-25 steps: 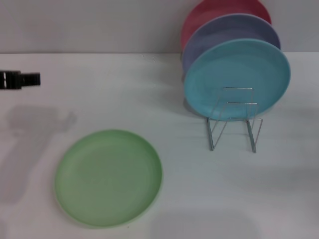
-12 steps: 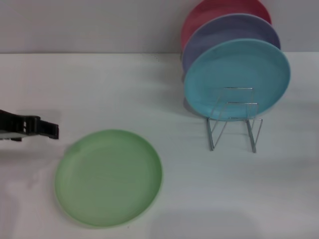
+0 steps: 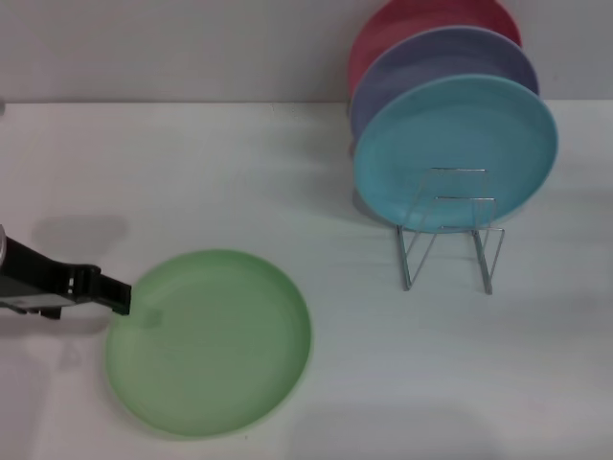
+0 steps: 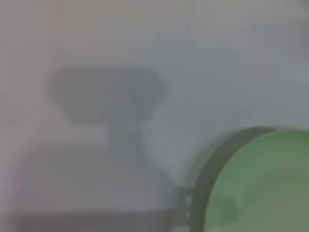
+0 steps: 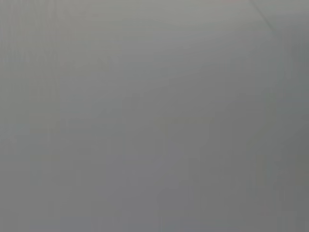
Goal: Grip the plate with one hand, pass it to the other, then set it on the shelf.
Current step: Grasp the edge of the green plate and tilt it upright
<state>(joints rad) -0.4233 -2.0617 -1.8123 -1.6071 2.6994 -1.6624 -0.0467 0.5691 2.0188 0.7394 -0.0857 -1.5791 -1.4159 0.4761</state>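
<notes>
The pale green plate (image 3: 209, 341) lies flat on the white table, front left of centre. My left gripper (image 3: 117, 295) reaches in low from the left edge, and its black tip is at the plate's left rim. The left wrist view shows part of the same plate (image 4: 263, 186) and a shadow on the table beside it. The silver wire shelf (image 3: 450, 235) stands to the right with empty front loops. My right gripper shows in no view; its wrist view is plain grey.
Three plates stand upright in the back of the rack: light blue (image 3: 455, 144), lilac (image 3: 426, 59) and red (image 3: 412, 19). The white table (image 3: 220, 163) meets a grey wall behind.
My left gripper has come down and forward, from the far left edge toward the green plate's left rim. Plate and rack have not moved.
</notes>
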